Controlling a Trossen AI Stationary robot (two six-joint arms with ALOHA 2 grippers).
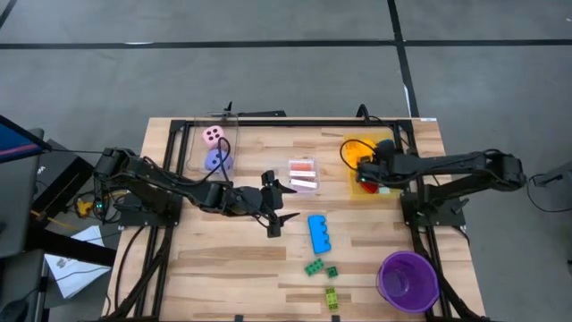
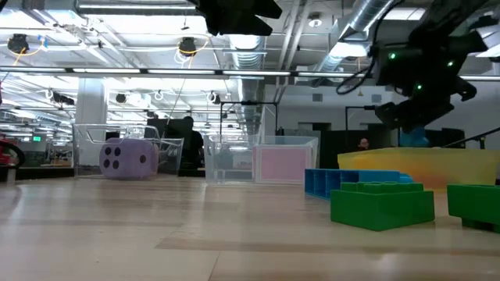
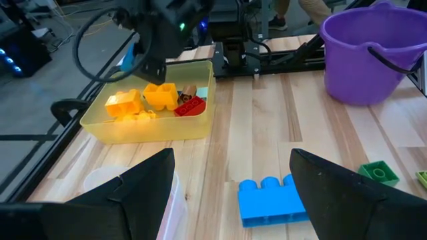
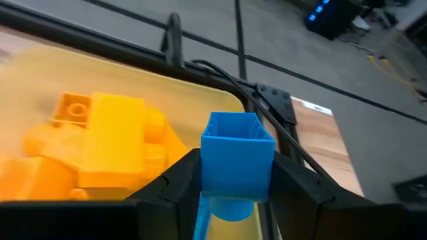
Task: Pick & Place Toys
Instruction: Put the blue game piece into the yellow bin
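My right gripper (image 4: 235, 187) is shut on a small blue brick (image 4: 237, 157) above the yellow see-through bin (image 1: 386, 190) at the table's far right. Yellow, orange and red bricks (image 3: 155, 100) lie in that bin. My left gripper (image 1: 284, 202) hangs open and holds nothing over the table's middle, with a larger blue brick (image 1: 319, 233) lying flat on the table just ahead of it. Green bricks (image 1: 322, 268) lie nearer the front edge. A pink die (image 1: 214, 136) and a purple die (image 1: 218, 161) sit in a clear bin at the far left. Pink cards (image 1: 303, 174) lie in a clear bin in the middle. My right gripper pinches the small blue brick by two opposite side walls (image 4: 208, 175) between its two fingers. The brick's hollow end (image 4: 237, 130) sticks out past the fingertips. The fingers slant downward. The brick is lifted clear, over the bin's inside.
A round purple cup (image 1: 407, 279) stands at the table's near right corner. A yellow-green brick (image 1: 332, 300) lies near the front edge. A black frame rail (image 1: 295, 122) runs along the far edge, and bare wood lies at the near left.
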